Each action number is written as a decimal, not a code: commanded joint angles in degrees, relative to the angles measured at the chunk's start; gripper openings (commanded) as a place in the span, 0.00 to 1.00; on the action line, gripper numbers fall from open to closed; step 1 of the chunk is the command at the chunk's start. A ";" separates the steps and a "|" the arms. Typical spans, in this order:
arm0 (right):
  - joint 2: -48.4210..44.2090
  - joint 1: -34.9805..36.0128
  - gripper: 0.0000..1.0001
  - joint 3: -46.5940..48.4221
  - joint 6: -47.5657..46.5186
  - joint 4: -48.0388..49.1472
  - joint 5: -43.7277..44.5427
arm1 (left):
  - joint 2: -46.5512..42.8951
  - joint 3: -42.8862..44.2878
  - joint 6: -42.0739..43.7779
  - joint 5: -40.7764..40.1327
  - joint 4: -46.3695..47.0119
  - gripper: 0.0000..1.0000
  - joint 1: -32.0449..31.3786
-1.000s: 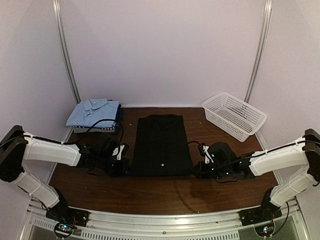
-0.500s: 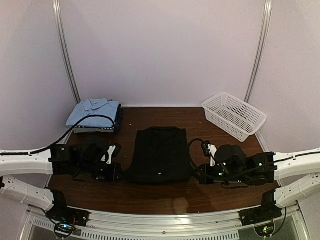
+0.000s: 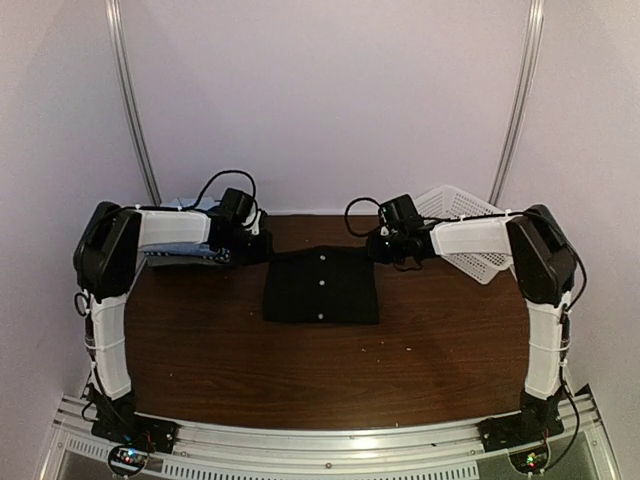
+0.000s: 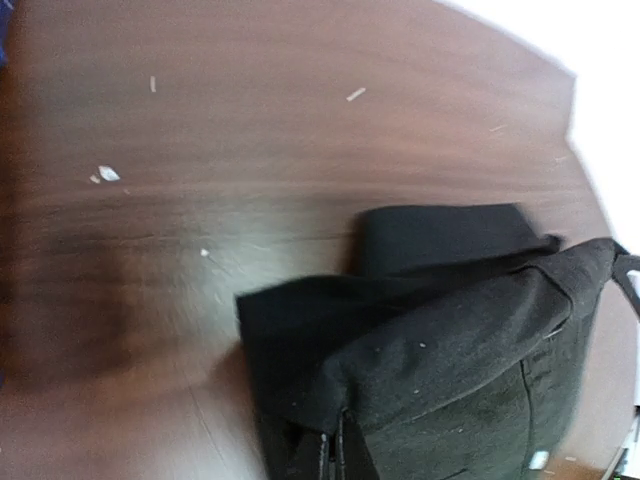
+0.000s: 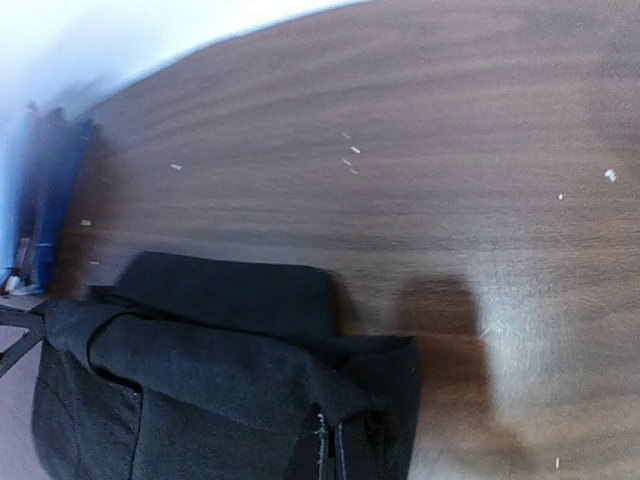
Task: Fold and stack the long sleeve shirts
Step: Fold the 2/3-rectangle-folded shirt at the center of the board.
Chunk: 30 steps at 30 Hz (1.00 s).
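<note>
Since the left tool and the right tool each looked pinched shut on a far corner of the black shirt, with dark cloth bunched between the fingers in both wrist views, the fold seemed close to being laid. The shirt lay mid-bench as a squat rectangle with a row of pale buttons up its middle. In the wrist views, an upper layer was draped over a lower one that poked out past it between the two gripped corners.

I judged the step in hand to be setting the folded-over edge down on the far edge. To do it well, both tools would need to lower together, keeping the cloth taut between them so the edge landed straight. They should let go only once it rested flat, because an uneven release would skew a corner.

A stack of folded shirts sat at the far left, just beside the left tool and mostly hidden by that arm. The white basket stood at the far right behind the right arm, and nothing showed in its visible part.
</note>
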 commanded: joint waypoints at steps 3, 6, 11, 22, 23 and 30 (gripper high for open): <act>10.09 -2.55 0.00 5.49 -3.59 -2.25 -6.26 | 11.60 6.86 4.53 4.98 0.06 0.00 1.30; 8.53 -1.99 0.00 1.37 -3.27 -1.00 -7.10 | 9.80 2.37 3.01 6.15 1.82 0.00 1.10; -1.06 0.09 0.00 -15.84 -0.79 5.62 -9.25 | -2.04 -14.41 -0.12 7.70 8.28 0.00 -0.35; -19.01 1.81 0.00 -33.21 3.78 10.08 -6.52 | -17.04 -29.58 -2.69 5.69 10.18 0.00 -2.04; -19.08 1.58 0.00 -32.90 3.90 10.02 -6.27 | -16.88 -28.50 -2.69 4.81 9.55 0.00 -2.04; -15.57 -0.51 0.00 -27.54 3.05 7.12 -5.79 | -12.73 -20.52 -2.69 2.67 7.18 0.00 -1.61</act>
